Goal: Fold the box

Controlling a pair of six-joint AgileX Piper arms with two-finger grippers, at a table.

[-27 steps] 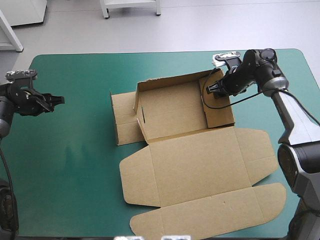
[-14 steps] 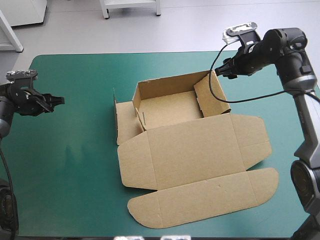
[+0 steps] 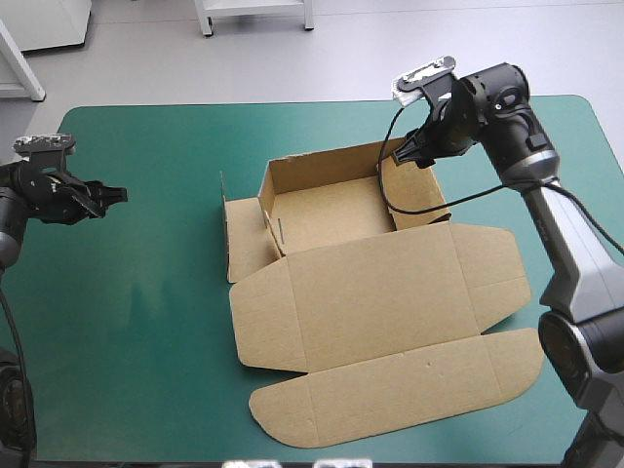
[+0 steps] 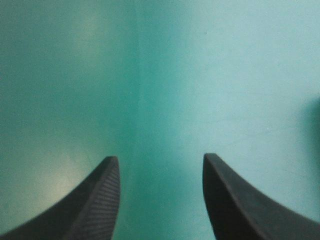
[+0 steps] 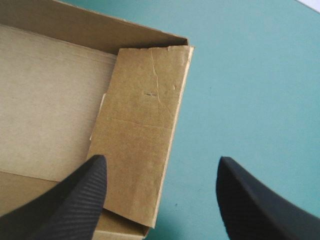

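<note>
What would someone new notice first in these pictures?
The brown box mid-table: a tray with raised walls at the far side, its lid flat toward the near edge. The right gripper hangs open above the tray's far right corner; the left gripper is open over bare teal-green cover near the left edge.

box (image 3: 380,292) centre | right tool (image 3: 403,156) over far-right corner | left tool (image 3: 119,195) far left
</note>
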